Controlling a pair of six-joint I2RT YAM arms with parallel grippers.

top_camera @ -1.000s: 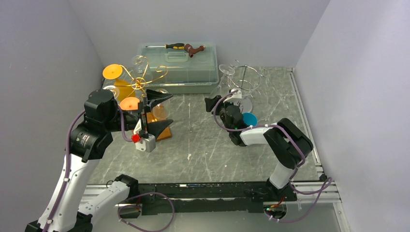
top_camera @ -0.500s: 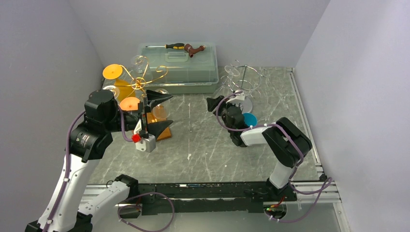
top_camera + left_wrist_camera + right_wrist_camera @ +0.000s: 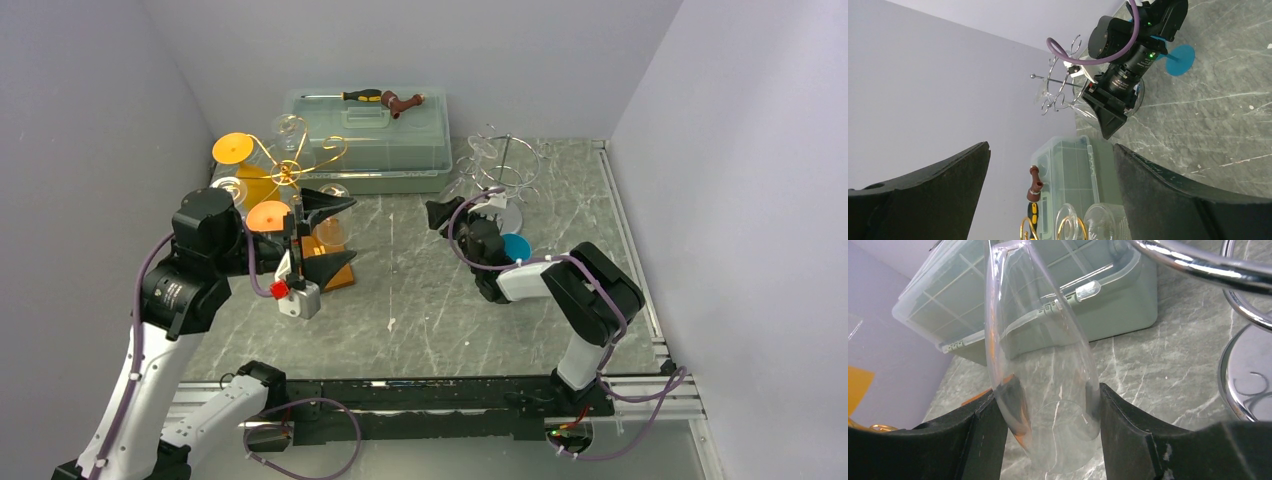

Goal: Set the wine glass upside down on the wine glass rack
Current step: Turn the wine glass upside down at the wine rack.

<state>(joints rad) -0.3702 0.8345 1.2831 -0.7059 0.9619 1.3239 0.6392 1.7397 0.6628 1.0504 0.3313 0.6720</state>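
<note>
My right gripper (image 3: pixel 447 213) is shut on the bowl of a clear wine glass (image 3: pixel 463 187), right beside the chrome wine glass rack (image 3: pixel 506 163) at the back right. In the right wrist view the glass bowl (image 3: pixel 1043 350) sits clamped between both pads of the gripper (image 3: pixel 1048 399), and the rack's chrome ring (image 3: pixel 1193 265) and round base (image 3: pixel 1240 375) lie just to the right. The glass's stem and foot are hard to make out. My left gripper (image 3: pixel 322 236) is open and empty, hanging by the gold rack; in its wrist view (image 3: pixel 1052 150) nothing sits between the fingers.
A gold wire rack (image 3: pixel 288 172) with orange-footed and clear glasses stands at the back left. A translucent plastic box (image 3: pixel 400 150) at the back carries a screwdriver (image 3: pixel 363 96). A blue glass stands on the marble by my right arm.
My right gripper has shifted the clear glass slightly right, closer to the chrome rack. The left arm has barely moved.
</note>
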